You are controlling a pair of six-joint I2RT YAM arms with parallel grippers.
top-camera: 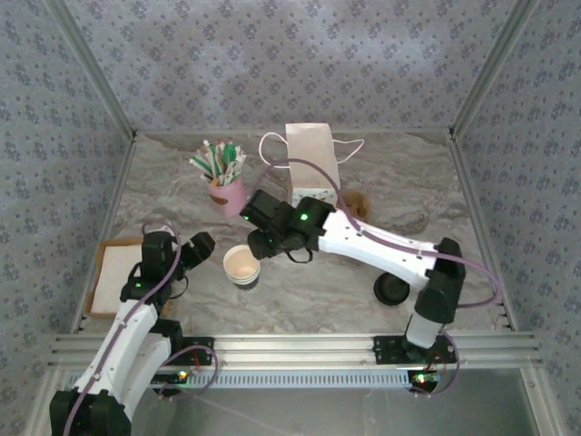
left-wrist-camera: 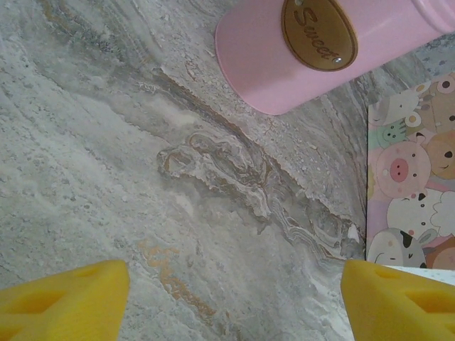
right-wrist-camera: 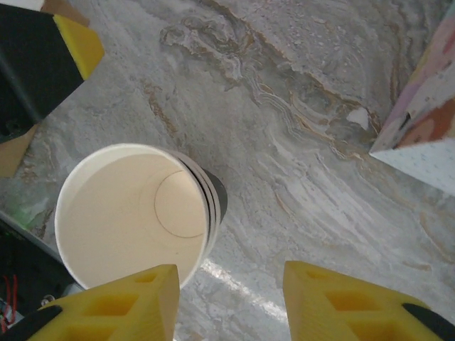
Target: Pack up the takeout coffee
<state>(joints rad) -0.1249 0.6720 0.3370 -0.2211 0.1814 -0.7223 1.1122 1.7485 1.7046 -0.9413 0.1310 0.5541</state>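
Taking the cup (top-camera: 241,266) as centre: my left gripper (top-camera: 198,250) lies left, my right gripper (top-camera: 260,240) just behind, straw holder (top-camera: 227,194) behind, bag (top-camera: 313,168) farther behind-right, lid (top-camera: 392,289) well right.

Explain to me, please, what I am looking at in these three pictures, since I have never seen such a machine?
Two robot arms are bolted to a marble-patterned table. The overhead picture looks down on both: the left arm and the right arm. The other two pictures come from cameras on the wrists, so the yellow shapes are each arm's own jaws. On the table are an open paper cup, its black lid, a pink cup of straws and a paper bag. Both jaws stand open; nothing is held.
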